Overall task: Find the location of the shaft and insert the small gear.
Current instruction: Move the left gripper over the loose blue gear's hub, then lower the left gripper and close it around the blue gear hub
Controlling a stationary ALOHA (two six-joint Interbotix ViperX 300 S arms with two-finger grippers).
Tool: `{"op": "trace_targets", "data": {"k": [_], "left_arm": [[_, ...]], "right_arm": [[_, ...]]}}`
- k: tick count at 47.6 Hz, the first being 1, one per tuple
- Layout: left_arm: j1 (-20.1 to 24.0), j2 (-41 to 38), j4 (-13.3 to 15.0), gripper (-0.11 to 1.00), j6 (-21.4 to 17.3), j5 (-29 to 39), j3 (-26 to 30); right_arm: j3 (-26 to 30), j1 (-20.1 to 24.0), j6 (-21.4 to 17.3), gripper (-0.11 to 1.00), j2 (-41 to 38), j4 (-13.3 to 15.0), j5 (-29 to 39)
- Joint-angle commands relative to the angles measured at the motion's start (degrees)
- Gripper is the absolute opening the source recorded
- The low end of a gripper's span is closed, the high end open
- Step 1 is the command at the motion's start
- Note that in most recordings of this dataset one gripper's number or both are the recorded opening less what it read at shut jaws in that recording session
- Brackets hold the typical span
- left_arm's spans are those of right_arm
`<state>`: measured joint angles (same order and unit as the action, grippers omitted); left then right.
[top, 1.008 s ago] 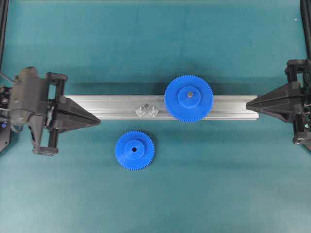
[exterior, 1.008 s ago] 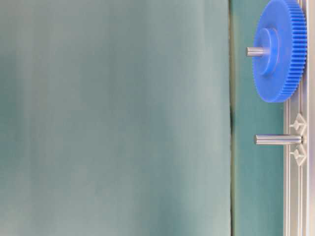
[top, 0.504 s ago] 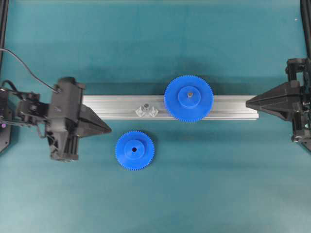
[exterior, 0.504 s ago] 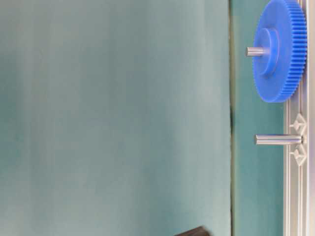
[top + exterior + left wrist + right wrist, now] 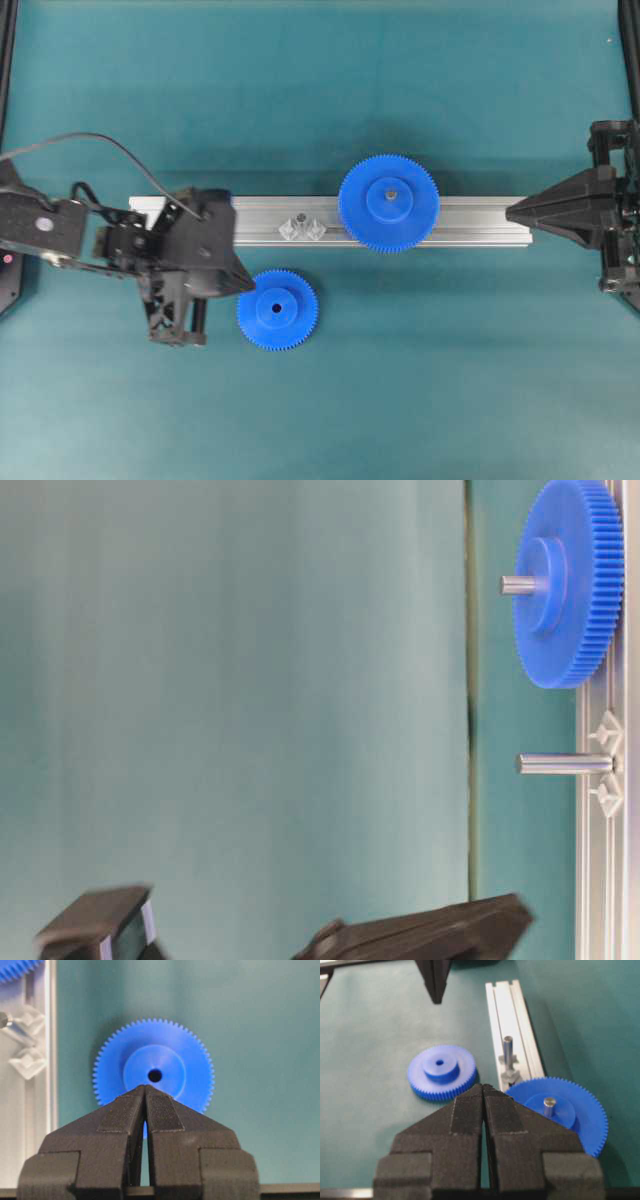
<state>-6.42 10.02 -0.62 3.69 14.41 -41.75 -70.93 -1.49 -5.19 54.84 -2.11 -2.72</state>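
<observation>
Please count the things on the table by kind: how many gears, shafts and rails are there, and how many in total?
Blue plastic toothed gears: 2, the small gear on the cloth and the large gear on the rail.
Upright grey metal shafts: 2, one bare shaft and one through the large gear's hub.
Grooved aluminium rail: 1.
Total: 5.

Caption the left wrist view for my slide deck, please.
Shut left gripper poised just short of the small gear lying flat on the mat.

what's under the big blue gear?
The larger blue plastic gear sits on the grooved aluminium rail, a grey pin tip poking through its hub. The pin's base is covered.
</observation>
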Motion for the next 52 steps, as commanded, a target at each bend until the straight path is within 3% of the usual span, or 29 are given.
{"op": "trace_targets", "data": {"k": [1, 52], "left_arm": [[-0.53, -0.44, -0.09, 0.01, 0.0, 0.18, 2.46], [-0.53, -14.33, -0.09, 0.01, 0.0, 16.61, 16.17]], "right_arm": [[0.62, -0.18, -0.53, -0.01, -0.35, 0.0, -0.09], [-0.62, -0.26, -0.53, -0.01, 0.26, 0.0, 0.53]]}}
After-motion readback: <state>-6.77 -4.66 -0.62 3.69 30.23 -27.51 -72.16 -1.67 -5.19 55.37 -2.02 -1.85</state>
